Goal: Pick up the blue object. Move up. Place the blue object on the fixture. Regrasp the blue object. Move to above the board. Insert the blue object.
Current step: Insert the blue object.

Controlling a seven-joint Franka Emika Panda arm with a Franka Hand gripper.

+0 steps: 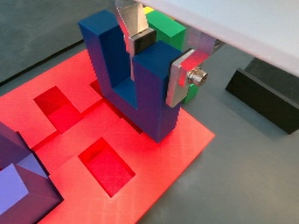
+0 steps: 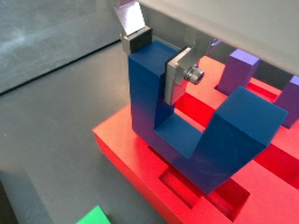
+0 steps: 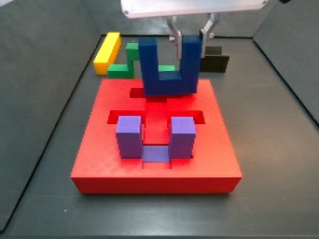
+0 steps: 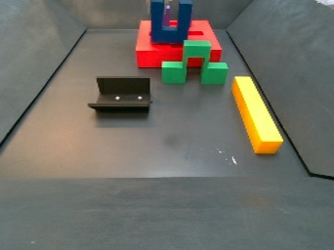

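Gripping the blue object (image 3: 167,70) by one prong w/ my gripper (image 3: 189,51), jaws clamped on it. Its bar is down, just above the board (image 3: 100,154) at the far end, prongs up. Purple block (image 3: 155,138) sits in the board's near recess. Fixture (image 4: 120,95) stands well apart on the floor, green block (image 4: 194,60) beside the board.

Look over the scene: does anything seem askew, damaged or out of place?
Nothing stands out. The gripper holds the blue object upright by one prong, bar down, over the board; the purple block sits squarely in its recess.
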